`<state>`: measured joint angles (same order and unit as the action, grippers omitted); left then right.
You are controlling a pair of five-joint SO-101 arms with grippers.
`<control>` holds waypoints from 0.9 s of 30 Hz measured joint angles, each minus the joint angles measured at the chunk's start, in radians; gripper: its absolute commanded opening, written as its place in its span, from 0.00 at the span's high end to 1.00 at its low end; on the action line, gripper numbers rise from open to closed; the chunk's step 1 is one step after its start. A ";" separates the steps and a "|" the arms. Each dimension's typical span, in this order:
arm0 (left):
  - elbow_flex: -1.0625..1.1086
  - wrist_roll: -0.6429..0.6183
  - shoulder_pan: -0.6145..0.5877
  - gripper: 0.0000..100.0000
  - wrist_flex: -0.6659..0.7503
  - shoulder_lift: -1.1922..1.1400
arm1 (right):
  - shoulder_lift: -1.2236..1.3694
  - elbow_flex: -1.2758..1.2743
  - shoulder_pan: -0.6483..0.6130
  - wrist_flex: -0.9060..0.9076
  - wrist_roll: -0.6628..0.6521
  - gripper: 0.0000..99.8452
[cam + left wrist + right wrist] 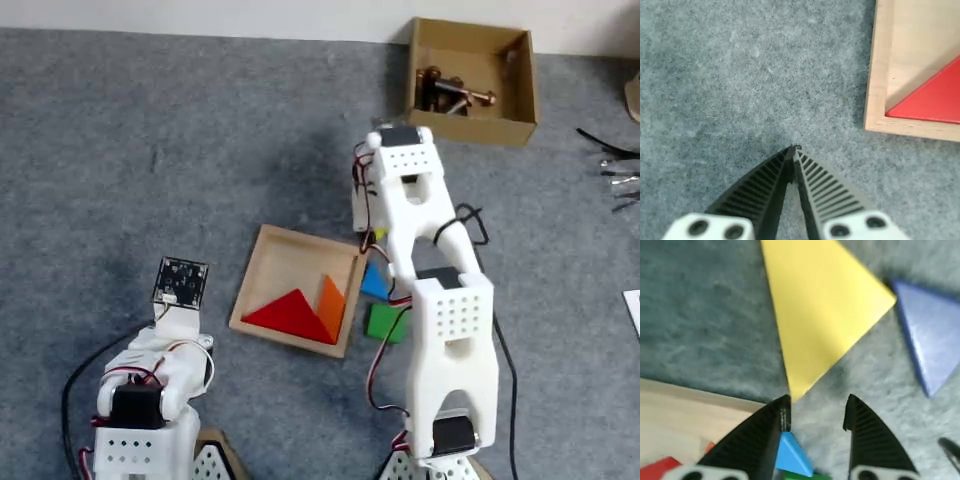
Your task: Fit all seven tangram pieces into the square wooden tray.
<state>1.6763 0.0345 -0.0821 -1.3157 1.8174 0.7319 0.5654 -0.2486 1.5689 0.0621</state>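
Note:
The square wooden tray (262, 250) lies mid-table with a red triangle (290, 312) and an orange parallelogram (332, 298) in it. Beside its right edge lie a light blue piece (375, 283) and a green piece (385, 322), partly under the right arm (452, 330). My right gripper (817, 402) is open above the carpet, just off the tip of a large yellow triangle (815, 305). A dark blue triangle (935, 340) lies beside the yellow one. My left gripper (792, 150) is shut and holds nothing, over carpet near the tray's corner (875, 100).
A cardboard box (520, 80) with metal parts stands at the back right. Cables (610, 165) lie at the right edge. Open carpet spreads left of and behind the tray.

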 measured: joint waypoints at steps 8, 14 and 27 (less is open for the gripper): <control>0.000 0.000 0.000 0.99 0.000 0.000 | -0.003 0.095 0.014 0.006 -0.066 0.77; 0.000 0.000 0.000 0.99 0.000 0.000 | -0.011 0.118 0.014 0.003 -0.104 0.75; 0.000 0.000 0.000 0.99 0.000 0.000 | -0.020 0.118 0.012 -0.058 -0.227 0.74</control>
<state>1.6763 0.0345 -0.0821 -1.3157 1.8174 0.7119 0.6836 -0.2363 1.5106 -0.1649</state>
